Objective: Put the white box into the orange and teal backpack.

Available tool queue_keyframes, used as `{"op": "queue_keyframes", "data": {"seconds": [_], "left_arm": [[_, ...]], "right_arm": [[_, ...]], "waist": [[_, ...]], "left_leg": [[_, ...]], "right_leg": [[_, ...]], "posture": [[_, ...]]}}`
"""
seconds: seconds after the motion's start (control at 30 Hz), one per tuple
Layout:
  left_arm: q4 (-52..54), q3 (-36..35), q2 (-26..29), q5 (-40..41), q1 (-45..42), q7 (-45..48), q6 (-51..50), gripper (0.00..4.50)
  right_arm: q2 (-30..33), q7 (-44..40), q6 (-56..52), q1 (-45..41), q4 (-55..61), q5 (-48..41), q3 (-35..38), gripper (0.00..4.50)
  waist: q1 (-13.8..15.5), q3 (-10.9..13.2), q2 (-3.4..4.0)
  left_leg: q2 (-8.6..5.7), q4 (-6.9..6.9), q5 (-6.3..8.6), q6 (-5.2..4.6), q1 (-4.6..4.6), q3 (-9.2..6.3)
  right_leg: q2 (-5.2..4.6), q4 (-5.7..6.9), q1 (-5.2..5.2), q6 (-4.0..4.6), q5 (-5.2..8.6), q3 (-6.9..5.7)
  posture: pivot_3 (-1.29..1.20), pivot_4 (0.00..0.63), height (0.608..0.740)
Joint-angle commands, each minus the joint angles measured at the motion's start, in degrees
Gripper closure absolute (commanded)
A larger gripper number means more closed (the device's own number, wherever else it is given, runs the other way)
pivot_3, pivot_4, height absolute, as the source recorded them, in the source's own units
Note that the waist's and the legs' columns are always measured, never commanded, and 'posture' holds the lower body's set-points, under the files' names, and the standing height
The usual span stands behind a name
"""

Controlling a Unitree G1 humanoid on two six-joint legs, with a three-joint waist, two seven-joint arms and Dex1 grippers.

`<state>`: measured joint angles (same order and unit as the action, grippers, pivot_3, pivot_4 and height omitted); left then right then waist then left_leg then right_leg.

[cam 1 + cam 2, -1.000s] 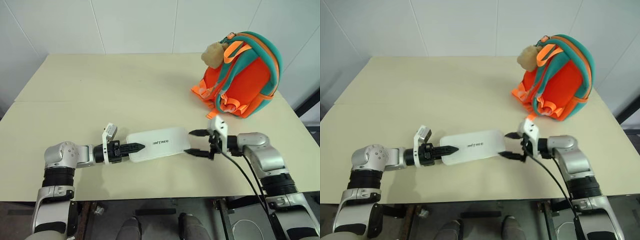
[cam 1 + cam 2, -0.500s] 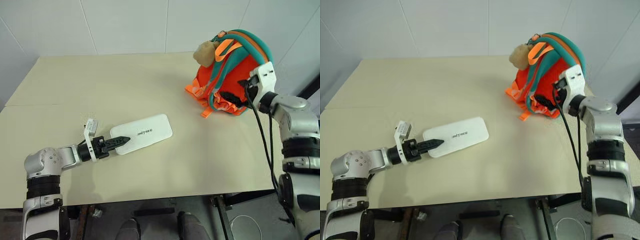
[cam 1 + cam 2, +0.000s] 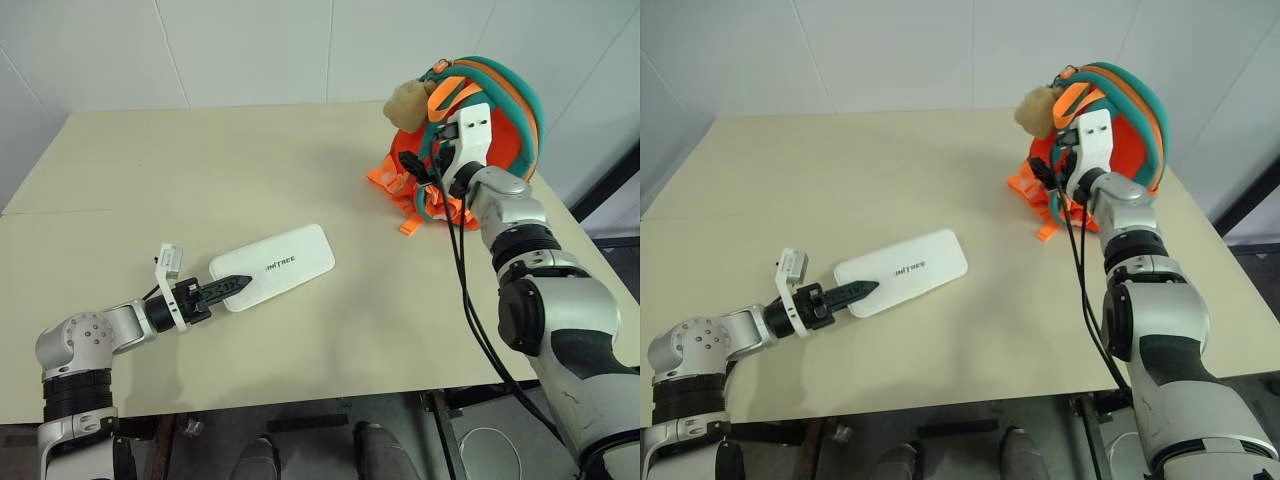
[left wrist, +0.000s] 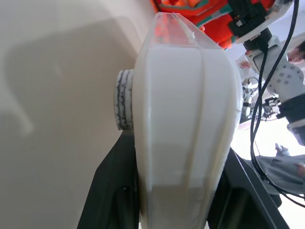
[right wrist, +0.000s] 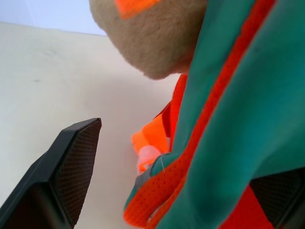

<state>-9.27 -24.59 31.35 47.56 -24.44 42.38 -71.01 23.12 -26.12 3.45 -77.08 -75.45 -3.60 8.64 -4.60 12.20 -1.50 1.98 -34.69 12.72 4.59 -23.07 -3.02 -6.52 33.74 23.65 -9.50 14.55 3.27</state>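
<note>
The left gripper is clamping the white box; the right gripper, spread wide, should be catching the backpack strap squarely.

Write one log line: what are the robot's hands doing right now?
left gripper: shut on box | right gripper: open, at backpack straps | box: held just above table, not packed

You're working in what looks like a robot test room or lab: a plain cream table pushed against bare white panelled walls, with your own right arm, trailing black cables and a person's hand off to the side.
</note>
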Motion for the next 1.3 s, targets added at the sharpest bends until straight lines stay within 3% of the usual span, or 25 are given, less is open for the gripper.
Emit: {"op": "queue_keyframes", "data": {"seconds": [0.03,0.17,0.27,0.37,0.43,0.8,0.87,0.97,1.17,1.3], "left_arm": [[2.2,-2.3,-0.6,0.6,1.1,-3.2,1.7,3.26],[3.5,-3.5,-1.3,2.0,1.7,-4.6,2.2,3.26],[4.5,-5.1,-1.7,3.1,2.9,-6.1,2.6,3.26],[5.1,-5.6,-2.0,3.8,3.4,-7.3,2.9,3.26],[5.3,-5.7,-2.0,4.2,3.5,-7.7,2.9,3.26],[6.7,-7.4,-0.3,4.9,4.5,-7.8,7.2,3.26],[7.7,-9.2,-1.0,5.5,5.2,-5.0,12.6,3.26],[6.7,-10.8,0.5,5.6,5.8,-4.5,15.2,3.26],[6.0,-12.8,1.8,6.1,7.6,-4.0,17.8,3.26],[6.9,-13.6,2.0,6.8,9.1,-3.6,18.7,3.26]], "right_arm": [[-1.4,0.9,5.1,-1.5,-0.5,0.4,1.3,0.67],[-3.1,-2.6,6.2,-1.8,-0.8,-1.3,3.5,2.03],[-4.8,-11.8,7.7,-1.7,0.0,-4.5,6.3,3.06],[-5.2,-15.3,7.5,-1.5,0.2,-5.1,7.2,4.1],[-5.4,-17.1,6.5,-1.5,0.2,-5.5,7.5,4.47],[-5.3,-41.9,-3.7,-0.8,7.7,-9.0,5.8,4.47],[-4.4,-48.7,-9.9,1.4,14.6,-11.5,4.8,4.47],[-1.9,-55.2,-27.0,8.6,35.0,-17.8,1.6,4.47],[4.5,-56.8,-52.4,19.5,66.7,-31.4,-2.8,4.47],[9.1,-56.6,-64.3,24.3,78.4,-40.6,-3.9,4.47]], "waist": [[-0.3,0.0,0.0],[-0.4,0.0,0.0],[-0.7,0.0,0.0],[-0.8,0.0,0.0],[-0.8,0.0,0.01],[-1.4,0.0,0.02],[-1.4,0.0,0.02],[-0.7,0.0,0.02],[0.1,0.0,0.03],[0.5,0.0,0.03]], "left_leg": [[0.0,0.0,-0.01,0.01,0.0,0.0],[0.0,0.0,-0.05,0.04,0.03,-0.02],[0.01,0.0,-0.05,0.04,0.06,-0.01],[0.01,0.01,-0.05,0.04,0.06,-0.02],[0.01,0.0,-0.05,0.04,0.06,-0.02],[0.02,0.04,-0.05,0.06,0.05,-0.02],[0.02,0.08,-0.05,0.07,0.05,-0.02],[0.03,0.13,-0.05,0.13,-0.06,-0.05],[0.04,0.13,0.07,0.16,-0.13,-0.01],[0.05,0.07,0.26,0.02,-0.14,-0.02]], "right_leg": [[0.0,0.0,0.0,0.0,0.0,0.0],[0.02,0.08,0.02,0.0,0.0,0.0],[0.03,0.09,0.02,0.0,0.0,0.02],[0.04,0.12,0.02,-0.01,0.0,0.02],[0.03,0.12,0.0,-0.01,-0.01,0.02],[0.05,0.17,0.02,-0.02,-0.01,0.01],[0.05,0.23,0.03,-0.02,-0.01,0.01],[0.06,0.17,0.07,-0.04,0.01,-0.03],[0.04,0.16,0.16,-0.06,0.16,-0.02],[0.04,0.15,0.16,-0.02,0.27,-0.02]], "posture": [[0.0,0.15,0.74],[0.0,0.15,0.74],[0.0,0.15,0.74],[0.0,0.15,0.74],[0.0,0.15,0.74],[0.0,0.15,0.74],[0.0,0.15,0.74],[0.0,0.15,0.74],[0.0,0.15,0.74],[0.0,0.15,0.74]]}}
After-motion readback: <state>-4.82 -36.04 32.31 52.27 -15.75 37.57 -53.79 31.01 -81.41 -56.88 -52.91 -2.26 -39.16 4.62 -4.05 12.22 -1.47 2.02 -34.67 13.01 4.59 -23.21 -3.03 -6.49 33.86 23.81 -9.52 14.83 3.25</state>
